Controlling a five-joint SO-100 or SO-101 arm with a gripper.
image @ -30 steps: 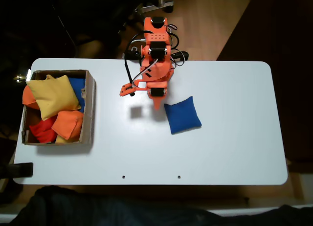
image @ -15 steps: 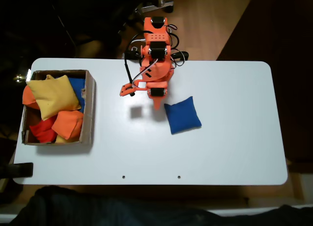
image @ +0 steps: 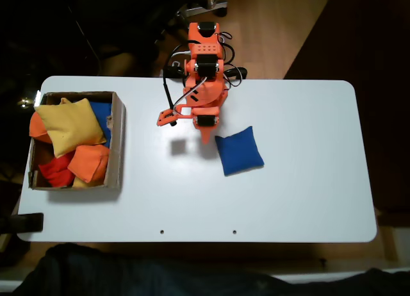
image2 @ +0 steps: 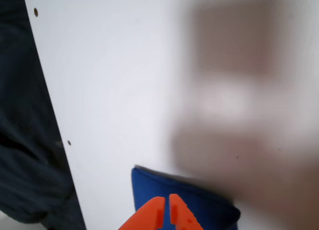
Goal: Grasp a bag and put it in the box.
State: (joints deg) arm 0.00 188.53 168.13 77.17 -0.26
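Note:
The blue bag (image: 239, 150) lies flat on the white table, right of centre in the fixed view. The orange arm reaches from the back edge, and its gripper (image: 205, 137) hangs just left of the bag's upper-left corner. In the wrist view the two orange fingertips (image2: 158, 209) sit pressed together with nothing between them, in front of the bag (image2: 199, 202). The brown cardboard box (image: 117, 142) stands at the table's left end, apart from the gripper.
The box holds a large yellow bag (image: 69, 125), orange bags (image: 90, 163), a red one (image: 56, 170) and a blue one (image: 102, 113). The white table (image: 307, 180) has bare room at right and front. A blurred brownish patch (image2: 244, 115) smears the wrist view.

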